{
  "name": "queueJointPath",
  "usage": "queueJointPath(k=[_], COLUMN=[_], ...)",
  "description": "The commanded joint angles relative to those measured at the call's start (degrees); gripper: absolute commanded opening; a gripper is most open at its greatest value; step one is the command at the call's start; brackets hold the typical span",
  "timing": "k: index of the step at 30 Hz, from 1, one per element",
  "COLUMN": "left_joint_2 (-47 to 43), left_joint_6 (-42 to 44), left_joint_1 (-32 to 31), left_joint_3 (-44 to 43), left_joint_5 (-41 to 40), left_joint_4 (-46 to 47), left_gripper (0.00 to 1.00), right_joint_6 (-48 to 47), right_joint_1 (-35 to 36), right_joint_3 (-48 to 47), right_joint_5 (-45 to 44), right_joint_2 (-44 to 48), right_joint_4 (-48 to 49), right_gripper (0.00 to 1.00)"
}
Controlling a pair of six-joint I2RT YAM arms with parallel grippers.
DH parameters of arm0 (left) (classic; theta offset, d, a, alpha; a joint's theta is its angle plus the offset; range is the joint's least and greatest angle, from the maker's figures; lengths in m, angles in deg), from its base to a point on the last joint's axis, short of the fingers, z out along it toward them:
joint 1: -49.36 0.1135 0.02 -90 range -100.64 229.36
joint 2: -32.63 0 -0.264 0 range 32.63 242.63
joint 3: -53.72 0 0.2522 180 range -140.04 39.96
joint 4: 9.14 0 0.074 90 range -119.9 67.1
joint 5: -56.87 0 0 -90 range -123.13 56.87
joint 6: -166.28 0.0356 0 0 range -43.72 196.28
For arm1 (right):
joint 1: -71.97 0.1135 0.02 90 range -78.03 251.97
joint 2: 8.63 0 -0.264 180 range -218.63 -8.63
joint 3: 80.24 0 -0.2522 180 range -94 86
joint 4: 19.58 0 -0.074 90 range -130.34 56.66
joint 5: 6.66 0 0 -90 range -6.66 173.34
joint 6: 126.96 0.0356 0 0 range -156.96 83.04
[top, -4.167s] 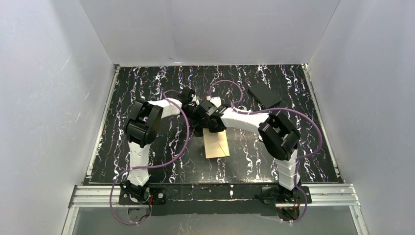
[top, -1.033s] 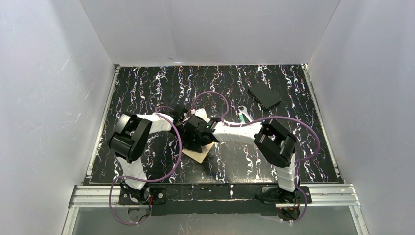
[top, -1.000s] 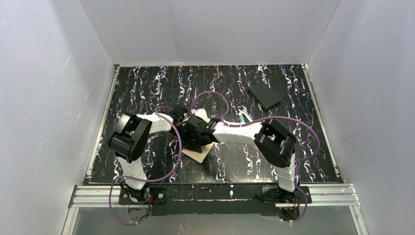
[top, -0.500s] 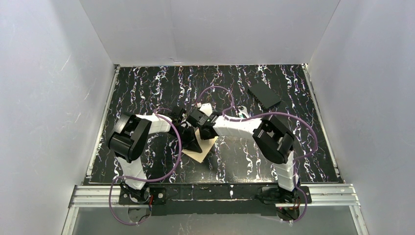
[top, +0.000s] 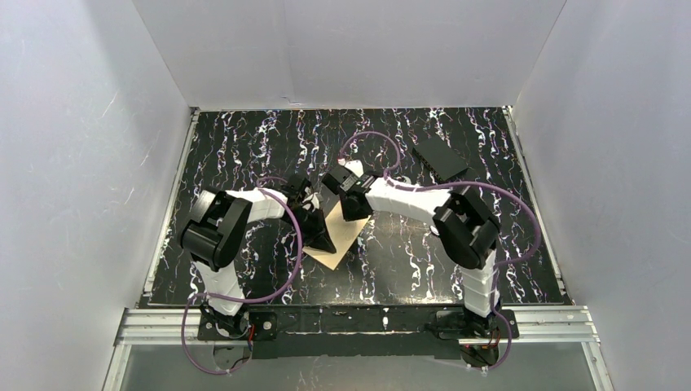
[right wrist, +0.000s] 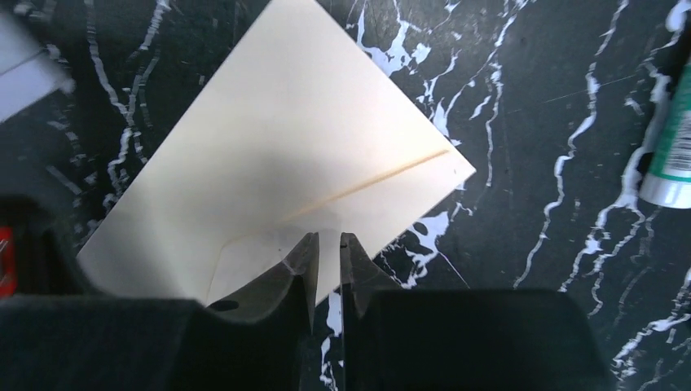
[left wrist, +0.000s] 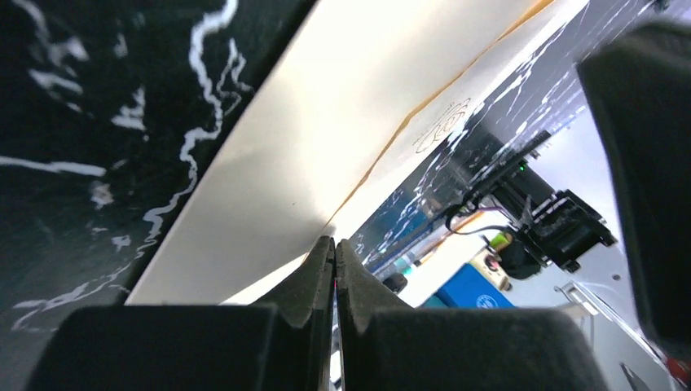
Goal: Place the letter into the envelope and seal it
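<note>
The cream-white envelope (top: pixel 341 238) lies flat on the black marbled table, turned like a diamond. It fills the right wrist view (right wrist: pixel 277 171) and shows in the left wrist view (left wrist: pixel 326 130). A thin tan line runs along its flap seam. The tan letter does not show as a separate sheet. My left gripper (top: pixel 323 237) is shut, with its tips (left wrist: pixel 334 242) low over the envelope's near end; I cannot tell if paper is pinched. My right gripper (top: pixel 351 208) hovers above the envelope's far corner, its jaws (right wrist: pixel 327 238) nearly closed with nothing between them.
A black flat block (top: pixel 441 157) lies at the back right of the table. A white and green tube (right wrist: pixel 672 138) lies to the right of the envelope. White walls enclose the table on three sides.
My right gripper has lifted off the envelope and pulled back toward the far side, uncovering more of it. My left gripper has moved to the envelope's near end.
</note>
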Motion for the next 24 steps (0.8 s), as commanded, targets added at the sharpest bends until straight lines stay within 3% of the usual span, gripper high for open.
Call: queueJointPath(k=[1, 4, 8, 12, 14, 17, 19, 24], left_joint_2=[-2.65, -4.0, -6.87, -11.58, -14.25, -17.42, -18.88, -20.73], left_joint_6=[3.03, 3.66, 4.92, 7.77, 9.12, 10.88, 12.27, 15.69], left_joint_1=[0.27, 0.4, 0.74, 2.04, 3.42, 7.31, 9.82, 13.54], left_joint_3=[-6.62, -12.72, -19.83, -24.13, -24.48, -25.14, -25.91, -26.92], left_joint_5=[-2.92, -1.76, -2.96, -12.91, -18.83, -24.42, -26.15, -29.64], left_joint_4=[-4.46, -7.47, -11.58, -16.29, -16.58, -17.57, -18.03, -18.62], left_gripper=[0.03, 0.14, 0.32, 0.49, 0.58, 0.83, 0.97, 0.98], right_joint_6=[-1.75, -1.63, -0.61, -0.87, -2.32, -4.44, -4.86, -6.48], right_joint_1=[-1.99, -4.36, -9.37, -13.54, -15.14, -16.21, -16.86, -18.83], right_joint_3=[-0.74, 0.68, 4.52, 9.79, 12.41, 14.35, 13.92, 12.37], right_joint_5=[2.24, 1.28, -1.0, -1.3, 0.67, 3.2, 3.71, 1.73], right_joint_2=[9.83, 13.12, 16.62, 19.9, 20.81, 19.62, 17.3, 12.98], right_joint_4=[-0.77, -2.36, -5.15, -4.37, -2.25, -0.07, -0.57, 0.88], right_gripper=[0.27, 0.34, 0.51, 0.79, 0.86, 0.86, 0.81, 0.74])
